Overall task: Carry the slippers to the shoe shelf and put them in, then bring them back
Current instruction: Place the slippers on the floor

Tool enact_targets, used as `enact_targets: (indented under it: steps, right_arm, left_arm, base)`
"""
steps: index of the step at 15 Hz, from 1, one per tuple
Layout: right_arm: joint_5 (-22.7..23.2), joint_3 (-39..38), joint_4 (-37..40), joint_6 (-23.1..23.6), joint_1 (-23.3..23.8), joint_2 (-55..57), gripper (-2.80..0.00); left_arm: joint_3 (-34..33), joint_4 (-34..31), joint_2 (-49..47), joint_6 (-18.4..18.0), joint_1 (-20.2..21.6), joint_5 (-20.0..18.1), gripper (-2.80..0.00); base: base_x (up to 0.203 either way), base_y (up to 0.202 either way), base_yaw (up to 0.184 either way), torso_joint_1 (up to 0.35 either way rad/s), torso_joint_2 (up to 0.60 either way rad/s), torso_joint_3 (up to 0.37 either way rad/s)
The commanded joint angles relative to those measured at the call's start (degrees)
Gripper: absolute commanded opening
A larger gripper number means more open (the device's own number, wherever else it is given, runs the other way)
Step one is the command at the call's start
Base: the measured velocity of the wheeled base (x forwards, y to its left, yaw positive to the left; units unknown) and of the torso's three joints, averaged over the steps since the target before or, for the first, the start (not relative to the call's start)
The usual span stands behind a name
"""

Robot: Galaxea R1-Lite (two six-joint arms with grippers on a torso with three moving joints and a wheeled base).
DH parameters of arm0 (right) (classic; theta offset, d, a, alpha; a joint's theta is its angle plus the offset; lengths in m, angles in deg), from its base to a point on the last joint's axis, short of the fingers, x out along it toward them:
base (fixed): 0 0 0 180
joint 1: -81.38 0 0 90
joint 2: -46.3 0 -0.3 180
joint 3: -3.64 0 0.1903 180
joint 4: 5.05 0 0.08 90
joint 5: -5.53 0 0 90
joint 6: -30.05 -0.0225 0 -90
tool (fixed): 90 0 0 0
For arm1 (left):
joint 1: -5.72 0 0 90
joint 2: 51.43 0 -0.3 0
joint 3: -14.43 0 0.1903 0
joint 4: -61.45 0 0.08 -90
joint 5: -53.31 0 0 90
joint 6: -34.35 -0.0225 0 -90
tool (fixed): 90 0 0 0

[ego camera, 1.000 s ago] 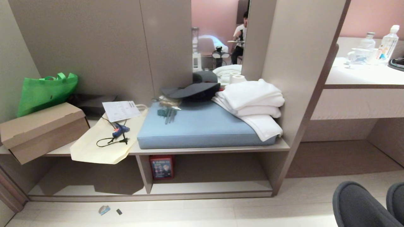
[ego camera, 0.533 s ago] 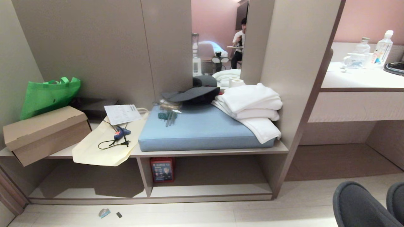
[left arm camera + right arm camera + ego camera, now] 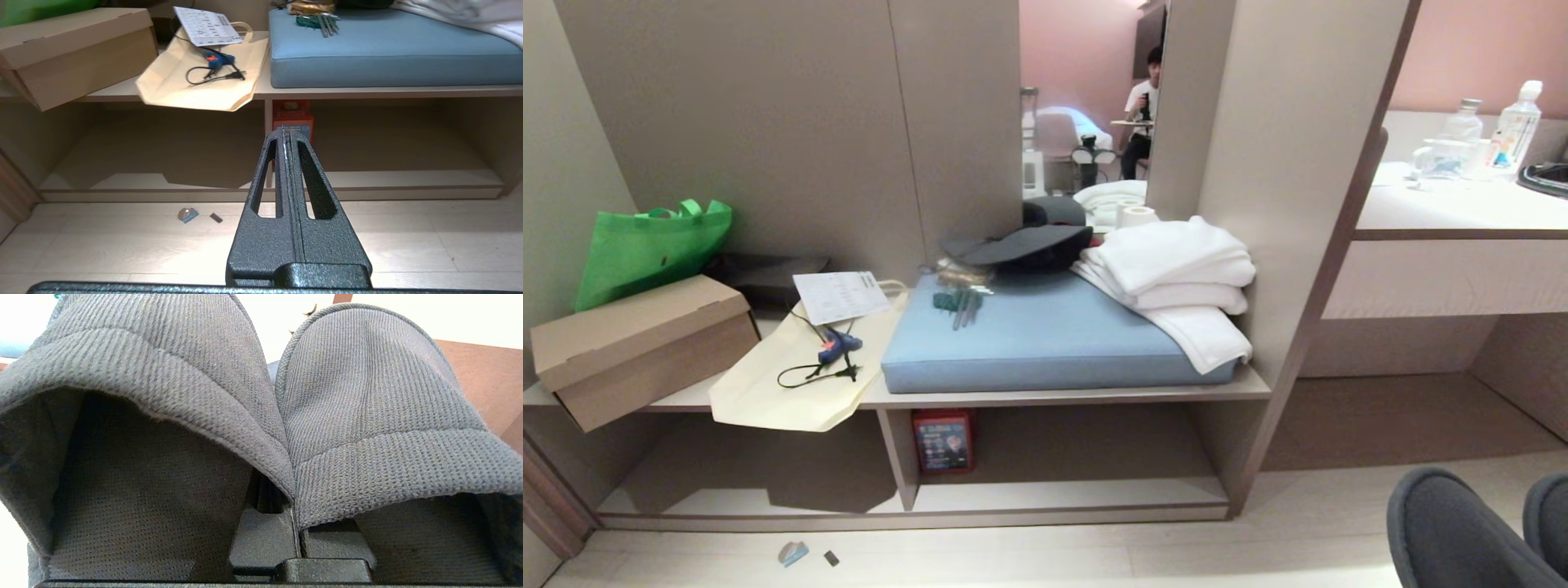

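Observation:
The grey-blue slippers [image 3: 1445, 531] hang at the lower right corner of the head view, toes forward. In the right wrist view the slippers [image 3: 367, 416] sit side by side over my right gripper, whose fingers [image 3: 261, 535] are shut on their inner edges, tips hidden under fabric. The shoe shelf [image 3: 1062, 492] is the low open cubby ahead and to the left, with a pale bottom board and an upright divider. My left gripper [image 3: 284, 132] is shut and empty, pointing at the shoe shelf [image 3: 408, 177].
A red box [image 3: 942, 439] stands inside the cubby beside the divider. Above lie a cardboard box [image 3: 637, 343], green bag [image 3: 645, 245], overhanging cream tote [image 3: 792, 376], blue cushion [image 3: 1045, 335] and white towels [image 3: 1176, 278]. Small scraps [image 3: 792, 551] lie on the floor. A desk counter [image 3: 1462, 204] stands right.
The whole head picture has shifted slightly downward, so the camera has moved. The slippers stay in the same lower right corner, still gripped.

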Motion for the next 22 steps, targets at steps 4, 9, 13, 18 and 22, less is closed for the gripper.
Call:
enact_targets:
  steps: [4,9,13,18,22]
  right_arm:
    - [0.03,0.0,0.02,0.02,-0.01,0.06,-2.8]
    - [0.03,0.0,0.02,0.02,-0.01,0.06,-2.8]
    - [0.12,0.0,0.02,0.2,-0.01,0.06,-2.8]
    - [0.12,0.0,0.02,0.2,-0.01,0.06,-2.8]
    - [0.03,0.0,0.02,0.02,-0.01,0.06,-2.8]
  left_arm:
    - [0.0,0.02,-0.01,0.02,0.02,0.0,-2.8]
    - [0.0,0.02,-0.01,0.02,0.02,0.0,-2.8]
    - [0.0,0.0,-0.01,0.11,0.02,0.0,-2.8]
    - [0.0,-0.07,-0.01,0.2,0.02,0.0,-2.8]
    - [0.0,-0.07,-0.01,0.11,0.02,0.0,-2.8]
  base:
    - [-0.002,0.003,-0.154,0.003,0.0,0.004]
    - [0.001,0.009,-0.179,0.002,0.0,0.003]
    - [0.001,0.01,-0.174,0.002,0.0,0.003]
    - [0.0,0.009,-0.176,0.001,0.0,0.002]
    - [0.002,0.009,-0.176,0.005,0.0,-0.001]
